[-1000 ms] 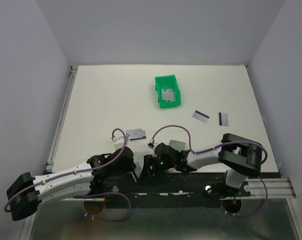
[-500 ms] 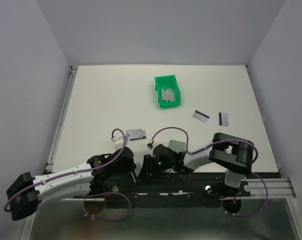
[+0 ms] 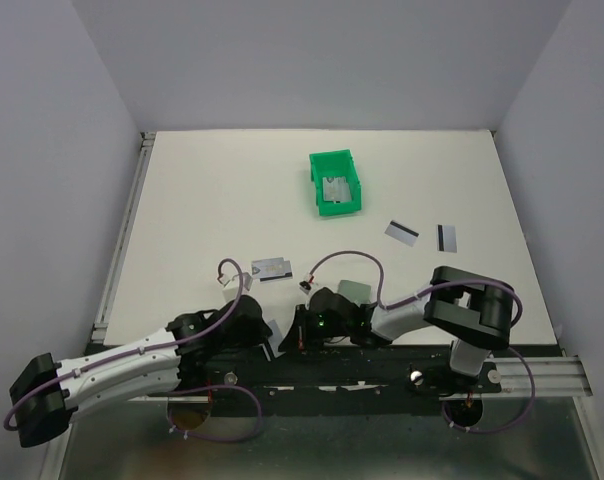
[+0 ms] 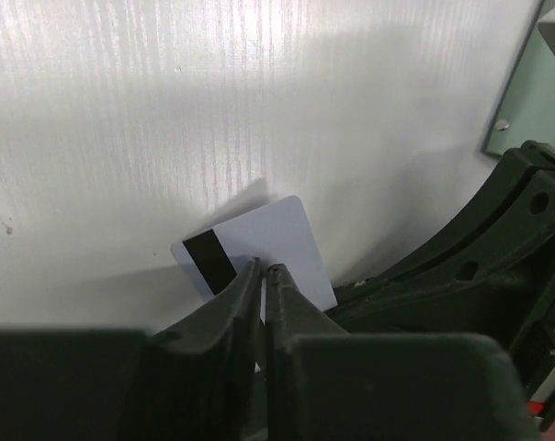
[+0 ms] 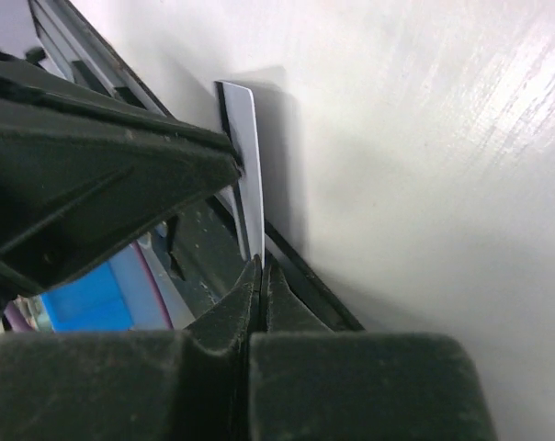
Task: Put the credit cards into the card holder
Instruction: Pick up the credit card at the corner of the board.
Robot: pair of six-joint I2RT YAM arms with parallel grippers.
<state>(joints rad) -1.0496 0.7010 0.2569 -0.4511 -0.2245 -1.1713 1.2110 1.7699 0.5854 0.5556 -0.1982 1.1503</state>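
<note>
A silvery credit card with a black stripe stands on edge at the table's near edge, between both grippers. My right gripper is shut on its lower edge, and the card rises thin from the fingertips. My left gripper sits over the same card with its jaws a narrow slit apart. From above, both grippers meet around the card. The grey-green card holder lies just behind the right arm; its corner shows in the left wrist view. Other cards lie loose on the table.
A bright green bin stands near the table's far edge with a card inside. The black mounting rail runs along the near edge under both grippers. Grey walls enclose the table on three sides.
The right gripper has closed on the card. The left jaws have eased slightly apart, and the left arm has shifted a little down and to the left.
</note>
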